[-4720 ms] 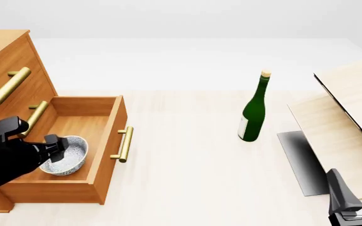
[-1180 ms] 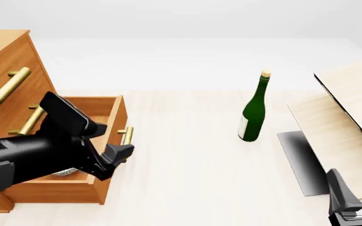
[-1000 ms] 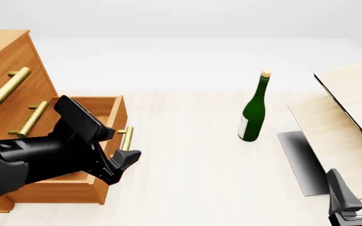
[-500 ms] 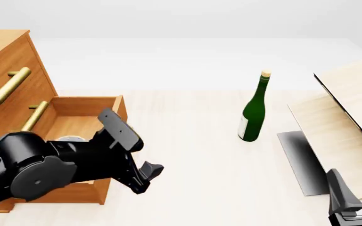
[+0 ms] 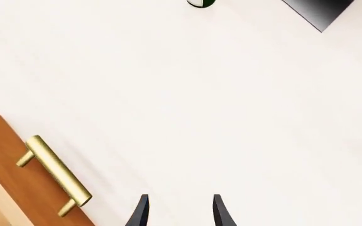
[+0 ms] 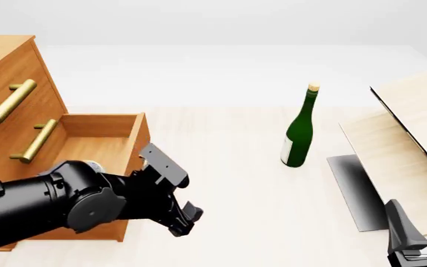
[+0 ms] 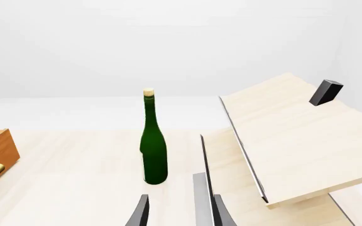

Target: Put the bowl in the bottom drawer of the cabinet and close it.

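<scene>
Orange-brown wood on my left is the cabinet (image 6: 6, 72), its bottom drawer (image 6: 109, 130) pulled out, so the closing is yet to do. I judge the bowl (image 6: 87, 164) sits inside, though my left arm hides all but a sliver of white rim. My left gripper (image 6: 186, 218) hangs empty, fingers spread, in front of the drawer, beside its brass handle (image 5: 55, 174). Further right stands a green bottle (image 6: 299, 133), then pale boards (image 6: 413, 122). My right gripper (image 7: 176, 212) idles, spread and empty.

Orange-brown wooden three-drawer cabinet (image 6: 6, 94) far left, bottom drawer (image 6: 102, 136) pulled out; green glass bottle (image 6: 299, 130) centre-right; pale light-wood boards (image 6: 406, 139) right.
</scene>
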You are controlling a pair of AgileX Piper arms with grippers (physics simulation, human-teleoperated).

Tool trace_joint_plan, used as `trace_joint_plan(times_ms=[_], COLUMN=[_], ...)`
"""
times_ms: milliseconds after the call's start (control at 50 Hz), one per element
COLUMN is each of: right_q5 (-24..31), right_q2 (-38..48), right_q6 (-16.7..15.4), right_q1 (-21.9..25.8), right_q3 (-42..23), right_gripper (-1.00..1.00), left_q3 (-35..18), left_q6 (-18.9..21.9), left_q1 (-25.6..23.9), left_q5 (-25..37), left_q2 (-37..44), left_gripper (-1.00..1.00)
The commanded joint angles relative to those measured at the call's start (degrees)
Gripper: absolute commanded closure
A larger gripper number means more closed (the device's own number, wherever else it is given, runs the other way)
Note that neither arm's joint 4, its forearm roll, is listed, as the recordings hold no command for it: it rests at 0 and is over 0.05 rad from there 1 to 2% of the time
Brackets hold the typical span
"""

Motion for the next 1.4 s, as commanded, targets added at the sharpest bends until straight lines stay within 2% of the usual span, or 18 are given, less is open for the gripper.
trace_joint_plan(times_ms=[20, 80, 160, 200, 260, 320, 360, 480, 540, 580, 600, 620, 860, 1100, 1400], right_q5=[0.0, 0.0, 0.0, 0.0, 0.0, 0.0, 0.0, 0.0, 0.0, 0.0, 0.0, 0.0, 0.0, 0.0, 0.0], right_q2=[0.0, 0.0, 0.0, 0.0, 0.0, 0.0, 0.0, 0.0, 0.0, 0.0, 0.0, 0.0, 0.0, 0.0, 0.0], right_q6=[0.0, 0.0, 0.0, 0.0, 0.0, 0.0, 0.0, 0.0, 0.0, 0.0, 0.0, 0.0, 0.0, 0.0, 0.0], right_q1=[0.0, 0.0, 0.0, 0.0, 0.0, 0.0, 0.0, 0.0, 0.0, 0.0, 0.0, 0.0, 0.0, 0.0, 0.0], right_q3=[0.0, 0.0, 0.0, 0.0, 0.0, 0.0, 0.0, 0.0, 0.0, 0.0, 0.0, 0.0, 0.0, 0.0, 0.0], right_gripper=[-1.00, -1.00, -1.00, -1.00, -1.00, -1.00, -1.00, -1.00, -1.00, -1.00, -1.00, -1.00, -1.00, -1.00, -1.00], left_q3=[1.2, 0.8, 1.5, 1.0, 1.7, 2.3, 2.2, 3.6, 3.7, 4.7, 4.5, 5.0, 5.3, 6.0, 7.0], left_q6=[-2.7, -5.1, -4.7, -7.4, -6.4, -7.0, -9.0, -9.3, -10.8, -10.0, -11.3, -17.0, -17.9, -18.5, -19.8], left_q1=[1.7, 0.3, 1.3, -0.7, 1.1, 2.1, 1.0, 3.9, 3.8, 7.2, 6.4, 9.6, 10.7, 16.2, 17.0], left_q5=[-1.5, -1.1, -1.6, -0.9, -1.5, -1.7, -1.4, -1.5, -1.2, -1.5, -1.3, -0.7, -0.8, -0.7, -0.8], left_q2=[4.9, 6.9, 7.0, 9.2, 8.7, 9.4, 10.8, 9.9, 10.8, 9.1, 9.9, 13.9, 14.5, 15.9, 16.1], left_gripper=[-1.00, -1.00, -1.00, -1.00, -1.00, -1.00, -1.00, -1.00, -1.00, -1.00, -1.00, -1.00, -1.00, -1.00, -1.00])
